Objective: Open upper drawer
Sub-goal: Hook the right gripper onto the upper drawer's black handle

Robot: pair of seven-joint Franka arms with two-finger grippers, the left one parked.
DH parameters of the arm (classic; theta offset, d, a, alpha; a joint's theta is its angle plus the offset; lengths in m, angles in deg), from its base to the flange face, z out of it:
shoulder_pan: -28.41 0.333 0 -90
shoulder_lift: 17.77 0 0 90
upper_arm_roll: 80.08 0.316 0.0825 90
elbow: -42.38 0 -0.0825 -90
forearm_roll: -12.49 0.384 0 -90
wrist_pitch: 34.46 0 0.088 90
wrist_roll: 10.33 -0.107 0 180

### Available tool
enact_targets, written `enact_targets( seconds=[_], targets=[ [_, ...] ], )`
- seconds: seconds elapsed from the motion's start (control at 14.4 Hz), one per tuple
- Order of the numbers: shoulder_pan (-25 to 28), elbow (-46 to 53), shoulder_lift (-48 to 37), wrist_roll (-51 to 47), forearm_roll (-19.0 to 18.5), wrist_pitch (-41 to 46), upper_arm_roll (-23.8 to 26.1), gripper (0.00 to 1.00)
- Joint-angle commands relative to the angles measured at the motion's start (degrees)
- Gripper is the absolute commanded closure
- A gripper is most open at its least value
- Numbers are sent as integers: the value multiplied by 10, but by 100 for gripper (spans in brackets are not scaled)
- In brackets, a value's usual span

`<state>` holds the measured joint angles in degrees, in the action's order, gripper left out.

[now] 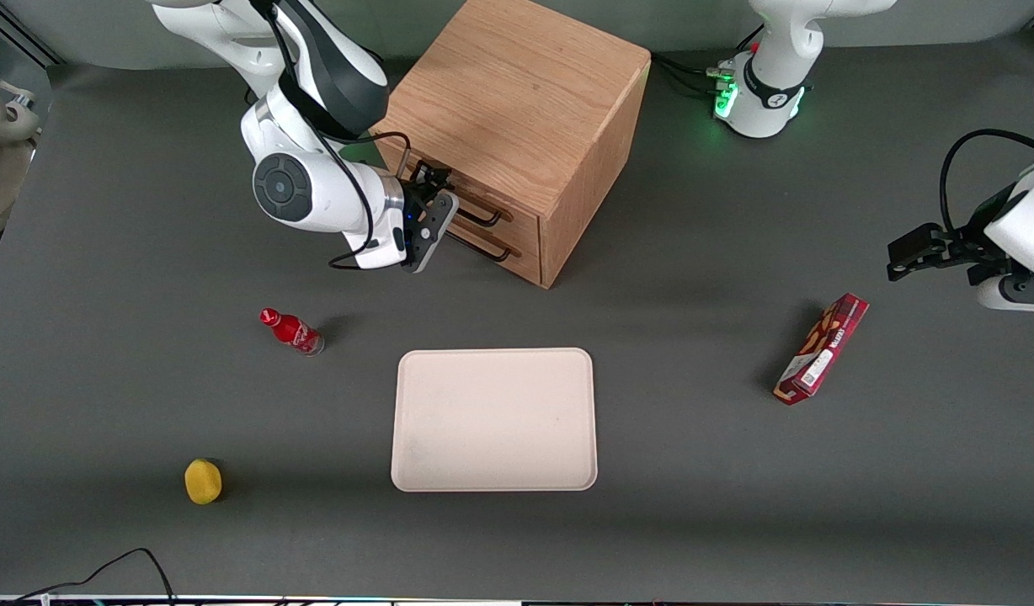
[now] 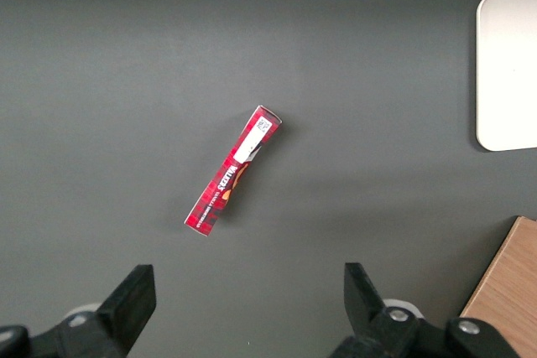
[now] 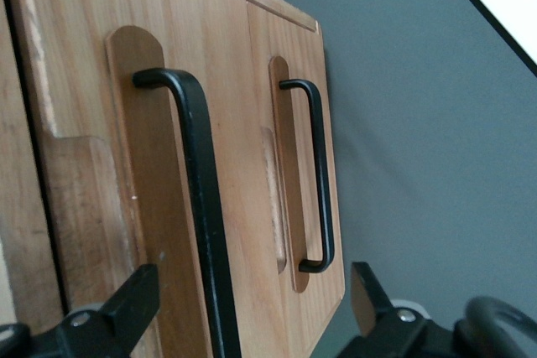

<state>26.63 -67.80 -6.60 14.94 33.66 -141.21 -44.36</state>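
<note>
The light oak cabinet (image 1: 517, 126) stands at the back of the table, its two drawer fronts facing the working arm's end. The upper drawer (image 1: 475, 198) (image 3: 159, 173) sits flush with the lower drawer (image 1: 504, 252) (image 3: 289, 165), and both look shut. My gripper (image 1: 437, 200) (image 3: 252, 316) is open, right in front of the upper drawer. That drawer's black bar handle (image 1: 483, 216) (image 3: 201, 207) runs between my two fingers (image 3: 126, 308), which do not touch it. The lower drawer's handle (image 3: 319, 173) lies outside the jaws.
A cream tray (image 1: 493, 419) lies nearer the front camera than the cabinet. A small red bottle (image 1: 291, 331) and a yellow ball-like object (image 1: 203, 481) lie toward the working arm's end. A red snack box (image 1: 822, 348) (image 2: 233, 171) lies toward the parked arm's end.
</note>
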Motion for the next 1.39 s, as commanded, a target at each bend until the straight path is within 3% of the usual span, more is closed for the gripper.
enact_targets(
  seconds=[0.0, 0.69, 1.32],
  targets=[
    [1, -21, -8, -7, 7, -27, 2, 0],
    [0, -19, 3, -7, 4, -31, 1, 0],
    [1, -19, 21, -7, -33, -46, 1, 0]
  ],
)
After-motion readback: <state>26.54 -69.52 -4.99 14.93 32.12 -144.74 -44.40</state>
